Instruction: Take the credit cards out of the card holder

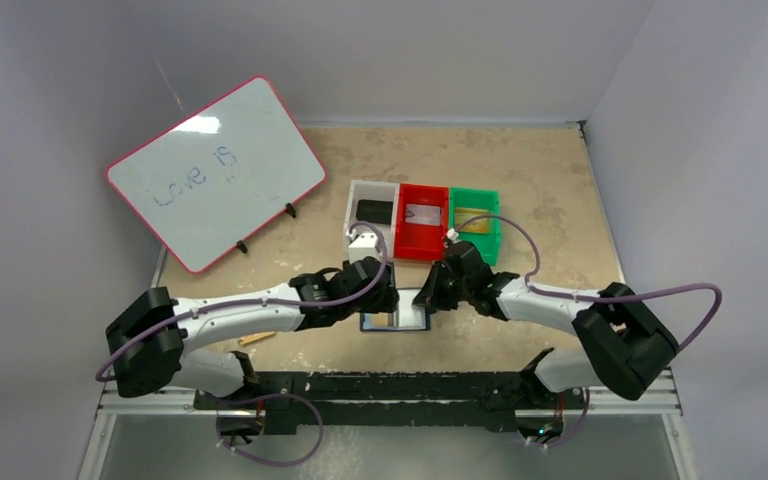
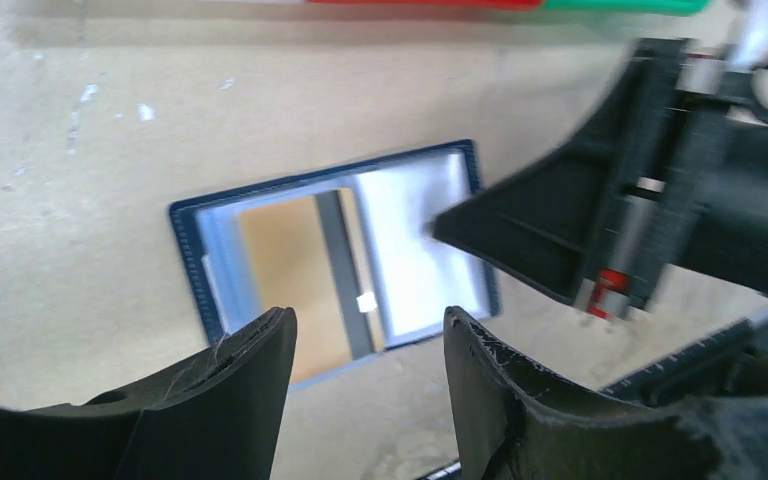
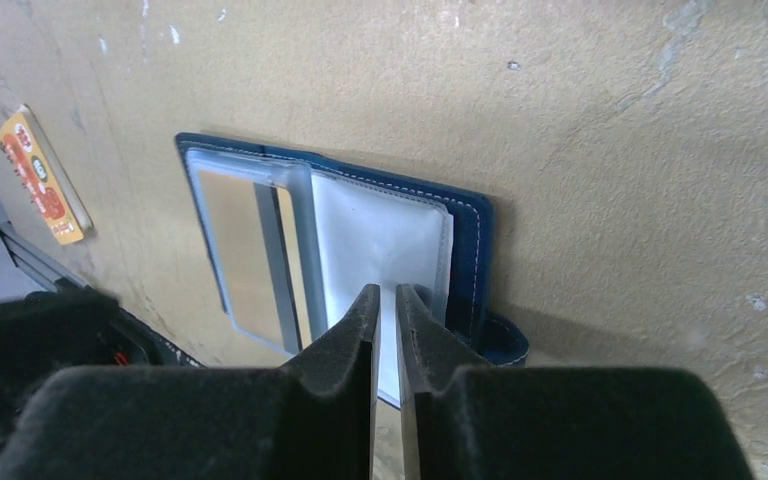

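Observation:
The card holder (image 1: 397, 321), a navy bifold wallet, lies open flat on the table between both grippers. In the left wrist view (image 2: 190, 270) and the right wrist view (image 3: 470, 240) it shows a clear sleeve over a gold card with a grey stripe (image 2: 290, 270) (image 3: 240, 250) on one half and a white panel on the other. Its snap tab (image 3: 508, 342) sticks out at the edge. My left gripper (image 2: 370, 322) (image 1: 385, 296) is open and empty well above the wallet. My right gripper (image 3: 387, 295) (image 1: 428, 297) is shut, with its tips on the white panel.
A white bin (image 1: 352, 212), a red bin (image 1: 400, 240) and a green bin (image 1: 475, 196) stand in a row behind the wallet. A pink-rimmed whiteboard (image 1: 215, 170) leans at the back left. An orange card-like item (image 3: 40, 175) lies near the table's front edge.

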{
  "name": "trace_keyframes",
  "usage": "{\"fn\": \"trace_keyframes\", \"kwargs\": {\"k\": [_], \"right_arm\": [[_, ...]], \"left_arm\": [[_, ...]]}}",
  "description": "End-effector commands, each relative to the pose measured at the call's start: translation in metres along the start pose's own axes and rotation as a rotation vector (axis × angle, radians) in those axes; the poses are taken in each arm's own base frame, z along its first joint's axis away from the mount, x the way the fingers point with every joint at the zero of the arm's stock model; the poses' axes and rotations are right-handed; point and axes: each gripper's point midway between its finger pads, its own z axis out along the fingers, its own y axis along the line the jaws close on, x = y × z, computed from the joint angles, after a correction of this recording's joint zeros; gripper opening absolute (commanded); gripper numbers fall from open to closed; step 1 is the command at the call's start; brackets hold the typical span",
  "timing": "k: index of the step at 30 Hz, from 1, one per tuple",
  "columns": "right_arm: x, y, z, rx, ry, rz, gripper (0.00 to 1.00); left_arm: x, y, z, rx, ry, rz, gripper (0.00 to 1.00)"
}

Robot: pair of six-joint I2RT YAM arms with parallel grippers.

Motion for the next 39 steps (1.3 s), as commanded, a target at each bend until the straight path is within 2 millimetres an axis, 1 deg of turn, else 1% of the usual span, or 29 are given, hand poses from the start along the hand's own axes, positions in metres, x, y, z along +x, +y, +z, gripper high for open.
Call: {"fn": "trace_keyframes", "kwargs": {"k": [1,4,7,11,13,16,20,24,26,29,31,34,38,39], "right_arm": [[-0.011,0.015,-0.007,-0.065,-0.043,-0.034,0.13],[-0.011,0.019,-0.009,-0.09,-0.049,-0.042,0.14],[-0.009,0.023,-0.01,-0.119,-0.043,-0.042,0.14],[-0.009,0.029,-0.008,-0.149,-0.041,-0.056,0.15],[-0.011,0.033,-0.006,-0.169,-0.042,-0.063,0.15],[-0.011,0.036,-0.002,-0.184,-0.034,-0.066,0.16],[-0.01,0.033,0.002,-0.165,-0.023,-0.066,0.19],[-0.014,0.019,0.005,-0.07,-0.031,-0.06,0.21],[-0.013,0.024,0.003,-0.103,-0.031,-0.079,0.22],[-0.005,0.043,0.0,-0.235,-0.001,-0.104,0.28],[0.001,0.05,0.001,-0.29,0.024,-0.098,0.31],[0.006,0.054,0.008,-0.31,0.046,-0.085,0.32],[0.006,0.053,0.015,-0.305,0.05,-0.058,0.32],[0.006,0.05,0.018,-0.29,0.053,-0.049,0.32]], "left_arm": [[0.007,0.023,0.012,-0.104,0.024,-0.007,0.56],[0.018,0.024,0.023,-0.112,0.057,-0.015,0.54],[0.029,0.025,0.031,-0.118,0.089,-0.024,0.51],[0.039,0.032,0.039,-0.148,0.114,-0.014,0.44],[0.041,0.035,0.039,-0.161,0.121,-0.008,0.4],[0.043,0.038,0.04,-0.171,0.125,0.0,0.38],[0.044,0.041,0.039,-0.178,0.127,0.008,0.35],[0.045,0.043,0.04,-0.186,0.13,0.01,0.34],[0.046,0.044,0.041,-0.189,0.129,0.01,0.33],[0.045,0.045,0.04,-0.198,0.123,0.006,0.33],[0.044,0.046,0.04,-0.194,0.117,0.003,0.34],[0.045,0.045,0.039,-0.184,0.122,0.004,0.35],[0.051,0.046,0.04,-0.179,0.137,0.005,0.36],[0.053,0.047,0.041,-0.18,0.142,0.006,0.36]]}}
